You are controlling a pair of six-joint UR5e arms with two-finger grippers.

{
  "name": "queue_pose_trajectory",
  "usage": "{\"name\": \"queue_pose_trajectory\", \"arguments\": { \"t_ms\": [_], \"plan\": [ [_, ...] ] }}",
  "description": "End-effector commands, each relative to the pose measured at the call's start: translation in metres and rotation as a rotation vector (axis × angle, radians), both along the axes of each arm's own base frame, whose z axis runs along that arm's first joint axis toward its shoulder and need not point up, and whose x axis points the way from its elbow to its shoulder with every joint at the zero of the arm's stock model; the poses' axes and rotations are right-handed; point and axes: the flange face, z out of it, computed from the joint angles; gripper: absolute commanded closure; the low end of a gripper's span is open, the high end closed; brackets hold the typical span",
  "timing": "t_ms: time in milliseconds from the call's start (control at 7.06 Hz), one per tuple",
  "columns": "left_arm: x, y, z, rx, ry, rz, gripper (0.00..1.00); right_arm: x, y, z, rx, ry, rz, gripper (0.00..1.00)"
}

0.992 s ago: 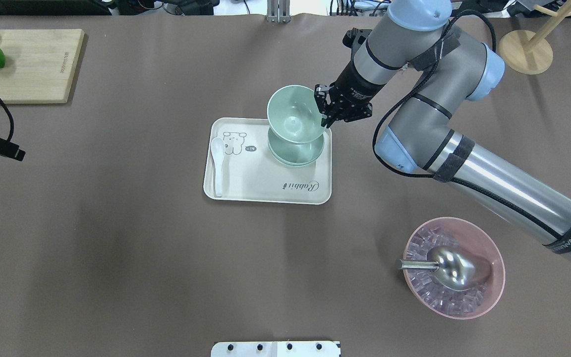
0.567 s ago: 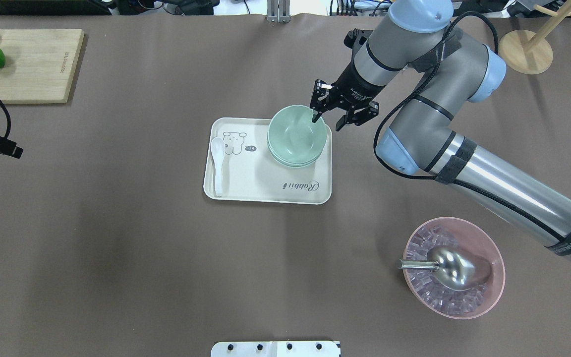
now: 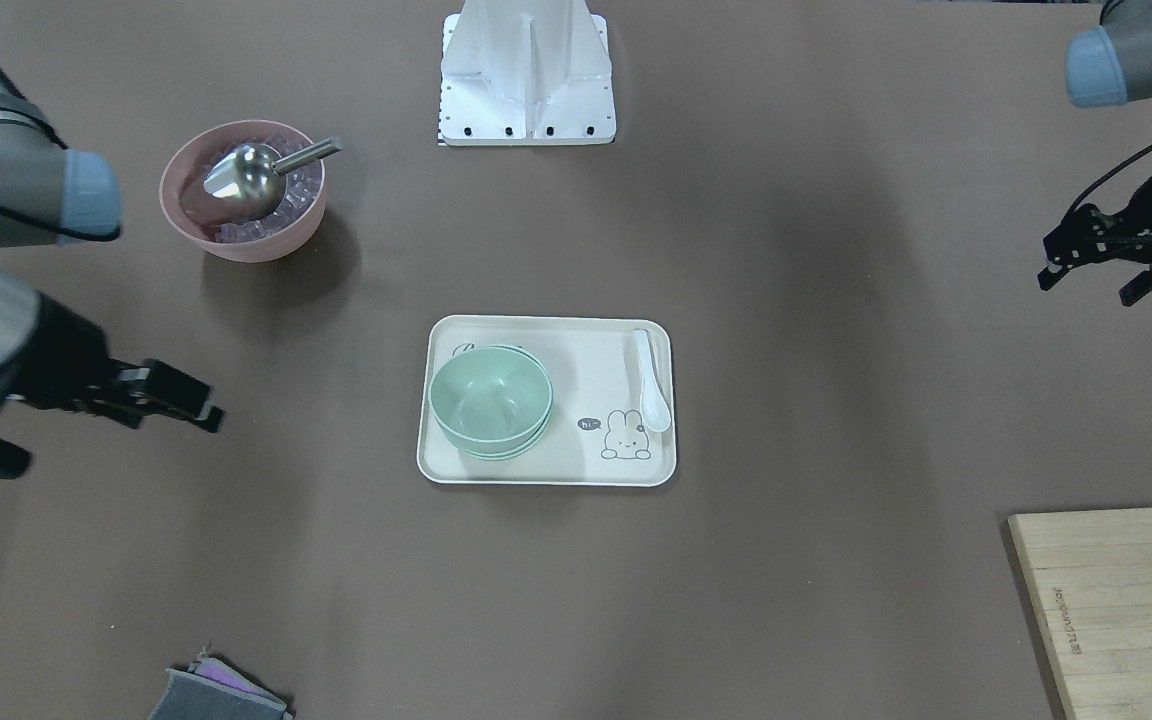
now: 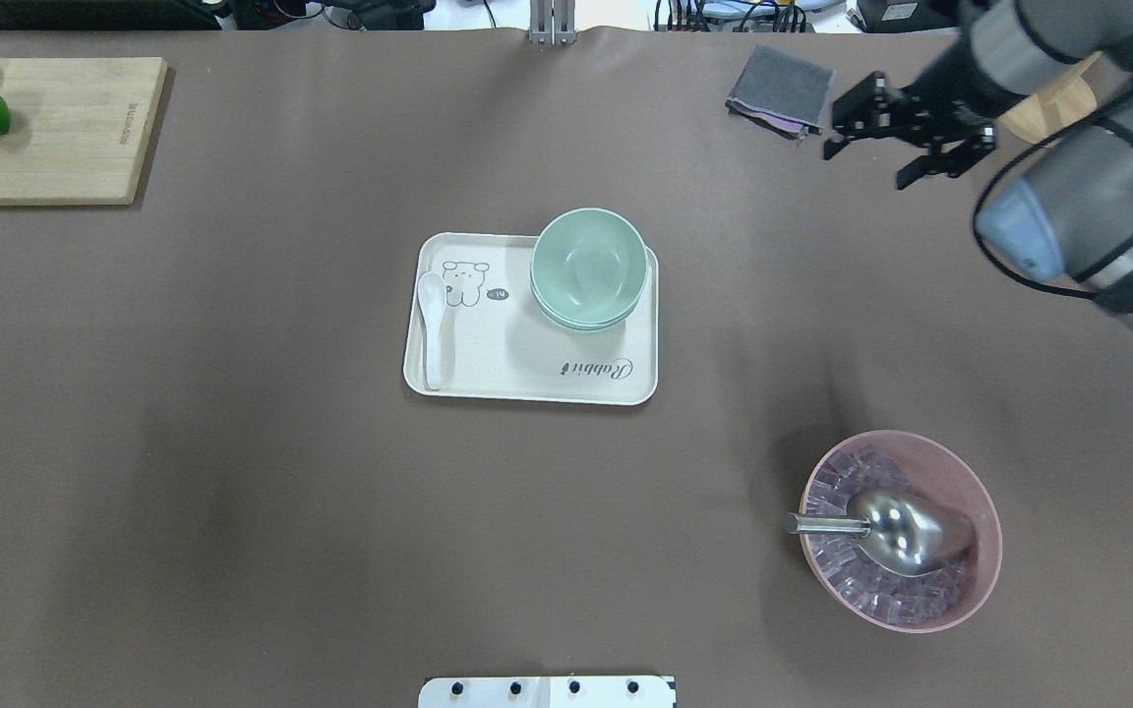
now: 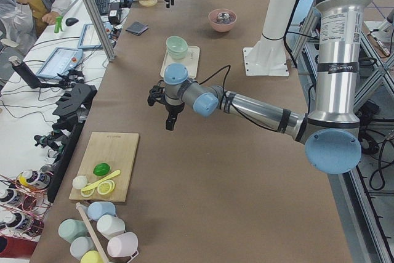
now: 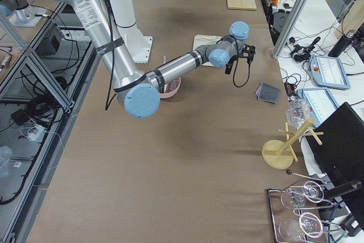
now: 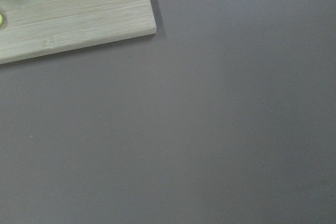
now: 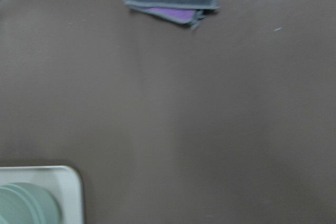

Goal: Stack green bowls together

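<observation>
The pale mint-green bowls [image 4: 588,267] sit nested in one stack at the far right corner of the cream tray [image 4: 527,379]. The stack also shows in the front view [image 3: 489,400], in the left view [image 5: 176,46], and cut off at the lower left of the right wrist view [image 8: 26,205]. My right gripper [image 4: 864,167] is open and empty, high over the table to the far right of the tray. My left gripper [image 3: 1088,288] is open and empty, far off to the tray's left.
A white spoon [image 4: 432,329] lies on the tray's left side. A pink bowl [image 4: 960,600] with ice and a metal scoop stands near right. A grey folded cloth [image 4: 778,88] lies at the back right. A cutting board [image 4: 55,128] with fruit is far left.
My right gripper let go of the top green bowl, which dropped into the stack. It opened and pulled away up and to the right. The left gripper drew further left.
</observation>
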Motion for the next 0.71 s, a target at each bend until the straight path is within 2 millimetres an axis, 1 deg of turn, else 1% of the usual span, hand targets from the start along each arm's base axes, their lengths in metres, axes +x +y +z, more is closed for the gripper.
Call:
{"name": "queue_pose_trajectory", "arguments": {
  "t_ms": [0,142,283,425,567],
  "plan": [
    [-0.083,-0.001,0.036,0.01,-0.057,0.035,0.02,0.13,0.049,0.145,0.13,0.106,-0.056,0.0],
    [-0.115,0.017,0.07,0.014,-0.064,0.087,0.02,0.174,0.069,0.206,0.174,0.174,-0.096,0.0],
    [-0.16,0.047,0.112,0.021,-0.078,0.085,0.02,0.224,0.083,0.252,0.215,0.228,-0.155,0.0],
    [-0.166,0.066,0.131,-0.012,-0.075,0.083,0.02,0.264,0.09,0.262,0.223,0.274,-0.171,0.0],
    [-0.169,0.077,0.151,-0.05,-0.071,0.082,0.02,0.288,0.097,0.275,0.246,0.309,-0.213,0.0]
  ]
}}
